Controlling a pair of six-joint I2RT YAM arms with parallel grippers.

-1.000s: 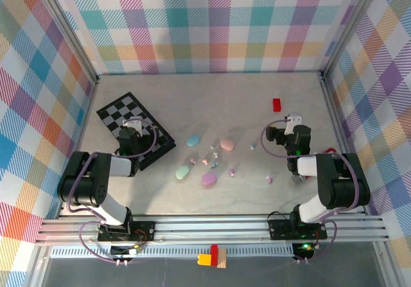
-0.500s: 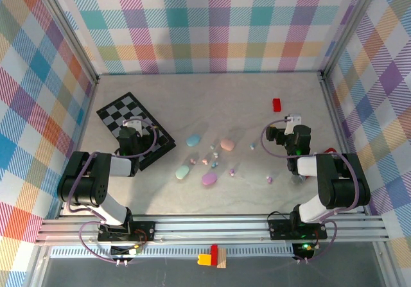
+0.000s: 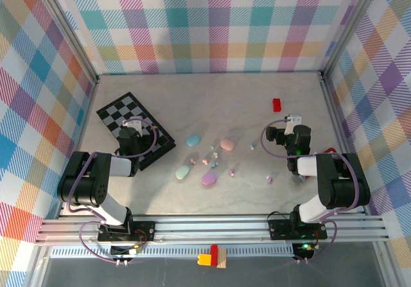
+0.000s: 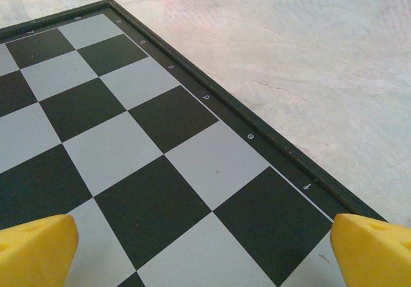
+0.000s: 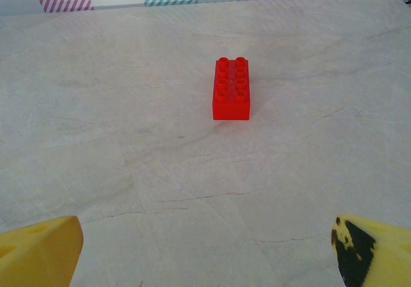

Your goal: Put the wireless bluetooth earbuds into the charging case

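Four oval pebble-like charging cases lie mid-table: light blue [image 3: 193, 140], pink [image 3: 227, 144], mint [image 3: 182, 171] and purple [image 3: 209, 179]. Tiny pastel earbuds [image 3: 207, 153] are scattered among them, with one [image 3: 253, 146] further right and another [image 3: 270, 179] near the right arm. My left gripper [image 3: 131, 124] rests low over the chessboard [image 4: 148, 139], open, its yellow fingertips [image 4: 38, 248] wide apart with nothing between them. My right gripper [image 3: 286, 121] is open too, with bare table between its fingertips [image 5: 42, 248].
The chessboard [image 3: 135, 128] lies tilted at the left of the table. A red brick [image 5: 231, 88] sits ahead of the right gripper [image 5: 205, 252], also visible as the red brick [image 3: 277, 104] at the back right. Plaid walls enclose three sides.
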